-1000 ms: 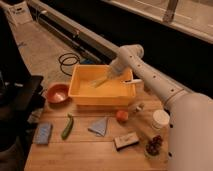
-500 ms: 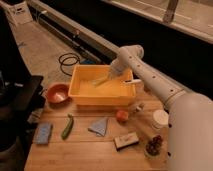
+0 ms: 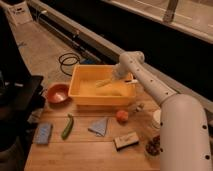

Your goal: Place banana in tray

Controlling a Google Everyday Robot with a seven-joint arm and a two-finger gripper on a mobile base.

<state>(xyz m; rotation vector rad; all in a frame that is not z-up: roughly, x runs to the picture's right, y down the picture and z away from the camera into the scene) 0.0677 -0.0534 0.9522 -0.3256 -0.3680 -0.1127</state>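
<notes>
The yellow-orange tray (image 3: 100,104) stands at the back of the wooden table (image 3: 85,156). A pale yellow banana (image 3: 104,82) lies slanted inside the tray, over its floor; I cannot tell whether it rests there or hangs. My gripper (image 3: 116,76) reaches down into the tray from the right, and its tip meets the banana's right end. The white arm runs from the lower right up over the tray's right rim.
A red-orange bowl (image 3: 57,93) sits left of the tray. In front lie a green vegetable (image 3: 67,126), a blue sponge (image 3: 43,133), a grey-blue cloth (image 3: 99,126), an orange fruit (image 3: 122,116), a light tan block, dark grapes (image 3: 153,146) and a white cup (image 3: 157,119).
The gripper has moved lower, and the banana has barely shifted inside the tray. Everything else on the table is where it was.
</notes>
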